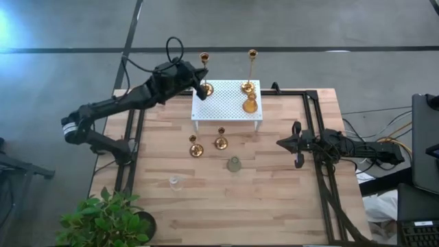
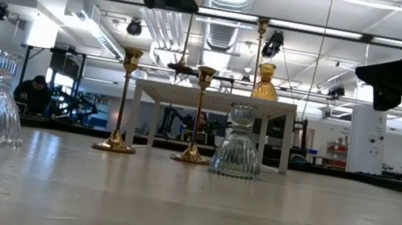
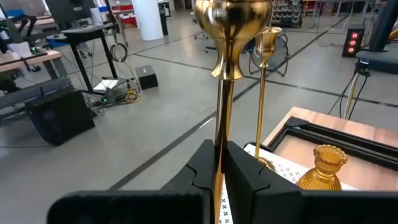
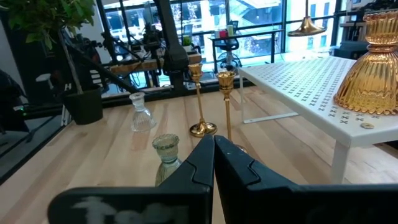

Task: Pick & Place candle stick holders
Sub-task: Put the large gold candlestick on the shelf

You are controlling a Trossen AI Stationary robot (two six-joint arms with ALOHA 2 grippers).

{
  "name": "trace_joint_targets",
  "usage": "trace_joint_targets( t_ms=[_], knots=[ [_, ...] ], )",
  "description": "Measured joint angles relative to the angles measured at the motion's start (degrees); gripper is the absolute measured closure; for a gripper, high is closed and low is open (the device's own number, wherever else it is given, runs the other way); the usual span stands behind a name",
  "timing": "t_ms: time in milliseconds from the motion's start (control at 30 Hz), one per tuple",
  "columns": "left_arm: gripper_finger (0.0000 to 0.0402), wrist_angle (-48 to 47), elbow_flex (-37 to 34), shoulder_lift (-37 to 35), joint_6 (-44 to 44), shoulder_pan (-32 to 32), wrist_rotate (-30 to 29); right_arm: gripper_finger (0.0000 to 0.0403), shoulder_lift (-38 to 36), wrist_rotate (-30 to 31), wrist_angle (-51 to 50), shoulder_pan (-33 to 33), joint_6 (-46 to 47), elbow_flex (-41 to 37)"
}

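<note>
My left gripper is shut on a tall thin brass stick above the far left corner of the white perforated stand. The second tall brass stick and the amber glass holder stand on the stand's right part. Two short brass holders stand on the table in front of the stand. The grey-green glass holder and the clear one stand nearer. My right gripper is shut and empty above the table's right part. My left gripper pinches the tall stick's thin stem between its two fingers, well below the cup. The fingers come about level from the table's left side and lie across the stem. The stick stays upright, and its round base hangs clear above the stand's top.
A potted plant stands at the table's near left corner. A black frame runs along the table's right and far sides. Bare wood lies between the glass holders and the near edge.
</note>
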Motion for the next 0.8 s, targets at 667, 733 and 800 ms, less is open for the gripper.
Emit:
trace_joint_targets(
  t_ms=[667, 733, 800],
  knots=[
    [0.0382, 5.46, -0.28, 3.77, -0.3, 5.54, 6.0, 0.0394, 0.02, 0.02, -0.02, -0.01, 0.0, 0.0],
    [0.0382, 5.75, -0.28, 3.95, -0.31, 5.91, 6.34, 0.0394, 0.02, 0.02, 0.0, 0.01, 0.0, 0.0],
    [0.0382, 6.33, -0.28, 4.17, -0.57, 6.31, 7.42, 0.0394, 0.02, 0.02, -0.02, -0.01, 0.0, 0.0]
  ],
)
